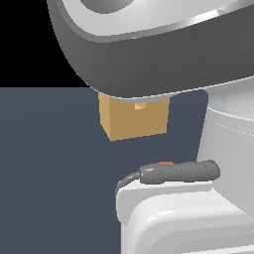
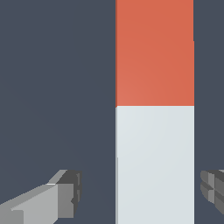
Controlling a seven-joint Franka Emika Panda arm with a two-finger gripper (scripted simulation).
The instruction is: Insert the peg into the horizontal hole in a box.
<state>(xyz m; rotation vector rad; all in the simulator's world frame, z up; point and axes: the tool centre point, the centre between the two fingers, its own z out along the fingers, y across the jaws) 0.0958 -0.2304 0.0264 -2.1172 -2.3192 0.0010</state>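
Observation:
In the wrist view the peg (image 2: 155, 109) lies on the dark floor as a long bar, one half orange-red and the other white. My gripper (image 2: 140, 190) is open above it. Its fingers (image 2: 65, 199) straddle the white half with a gap on each side, not touching it. In the exterior view only a sliver of the peg's orange half (image 1: 165, 162) shows behind the arm's cable. The tan box (image 1: 134, 121) stands farther back, partly hidden by the arm. Its small hole (image 1: 140, 105) shows just below the arm's edge. The gripper itself is hidden in the exterior view.
The robot's large grey and white arm links (image 1: 163, 44) fill the top and the exterior view's right. A dark cable housing (image 1: 178, 172) sits in front of the peg. The dark blue-grey floor (image 1: 49, 173) spreads to the exterior view's left.

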